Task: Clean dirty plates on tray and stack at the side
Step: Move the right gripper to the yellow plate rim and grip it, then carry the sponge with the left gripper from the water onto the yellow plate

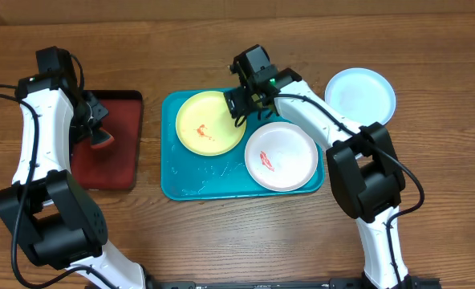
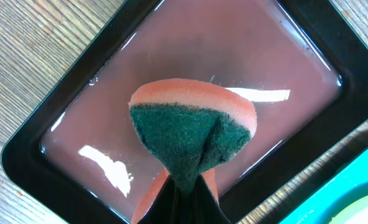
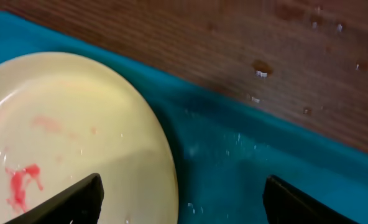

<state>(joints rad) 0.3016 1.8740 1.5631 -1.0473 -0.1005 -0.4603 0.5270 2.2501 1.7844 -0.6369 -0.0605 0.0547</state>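
Jaws: right gripper (image 3: 181, 202) spread wide, empty, over the rim of yellow-green plate (image 3: 66, 124) on turquoise tray (image 3: 234, 155). Left gripper (image 2: 183, 186) clamped on green-and-orange sponge (image 2: 190, 124), left of that tray, above dark red tray (image 2: 72, 118).

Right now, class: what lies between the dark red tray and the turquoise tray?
Only a bare strip of wooden table separates the dark red tray from the turquoise tray, in the overhead view.

The turquoise tray (image 1: 177, 178) lies flat on the desk (image 1: 430, 160). Inside it, a yellow-green plate (image 1: 208, 127) sits at 10 o'clock and a white plate (image 1: 282, 156) at 4 o'clock, both red-smeared. A light blue plate (image 1: 359, 96) rests off-tray at 2 o'clock.
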